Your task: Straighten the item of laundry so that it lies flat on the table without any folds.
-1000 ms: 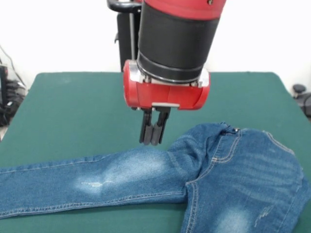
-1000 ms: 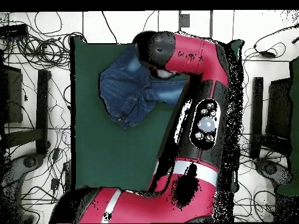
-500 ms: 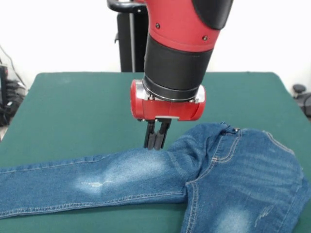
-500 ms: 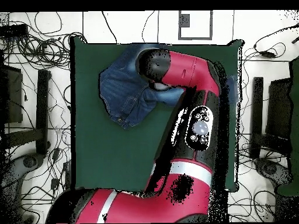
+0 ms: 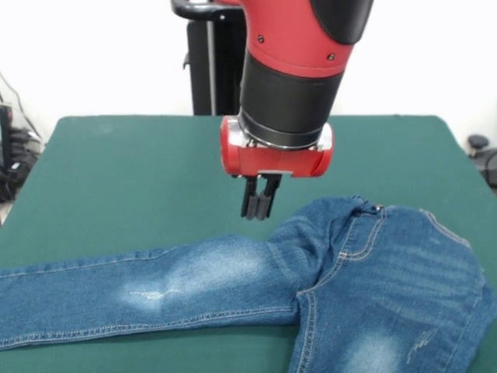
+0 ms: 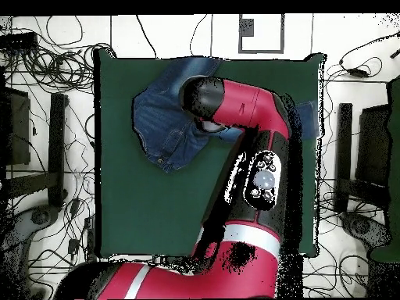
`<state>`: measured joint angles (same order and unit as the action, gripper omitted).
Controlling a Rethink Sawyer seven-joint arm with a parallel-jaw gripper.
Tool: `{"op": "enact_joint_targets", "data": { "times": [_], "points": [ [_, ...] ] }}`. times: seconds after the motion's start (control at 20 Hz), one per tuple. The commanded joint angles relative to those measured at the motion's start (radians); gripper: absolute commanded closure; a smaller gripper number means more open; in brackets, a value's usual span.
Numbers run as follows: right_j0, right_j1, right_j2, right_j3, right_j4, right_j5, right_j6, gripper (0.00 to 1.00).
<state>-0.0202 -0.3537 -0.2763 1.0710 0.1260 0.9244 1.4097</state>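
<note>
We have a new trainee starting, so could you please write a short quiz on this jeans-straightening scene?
1. True or false: the gripper is holding the jeans.
2. The gripper hangs over: A a leg of the jeans, B a back pocket, C the hem.
3. Fill in: the fingers are pressed ____.

Key: 1 false, it hangs shut above them. 2 A. 3 together.

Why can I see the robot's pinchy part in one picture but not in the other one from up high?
Front view: the end effector hangs in plain sight, fingers closed together, above a leg of the jeans. Overhead view: the red arm lies right over that spot and hides the end effector, covering part of the jeans too.
</note>
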Motion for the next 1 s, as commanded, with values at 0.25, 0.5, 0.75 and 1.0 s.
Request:
{"op": "enact_joint_targets", "data": {
  "times": [0.25, 0.5, 0.75, 1.0],
  "points": [
    [0.057, -0.014, 0.098, 0.178, 0.062, -0.031, 0.267, 1.0],
    [0.071, -0.004, 0.1, 0.18, 0.078, -0.058, 0.281, 1.0],
    [0.086, 0.002, 0.093, 0.188, 0.094, -0.081, 0.301, 1.0],
    [0.1, 0.01, 0.084, 0.198, 0.107, -0.105, 0.317, 1.0]
  ]
}}
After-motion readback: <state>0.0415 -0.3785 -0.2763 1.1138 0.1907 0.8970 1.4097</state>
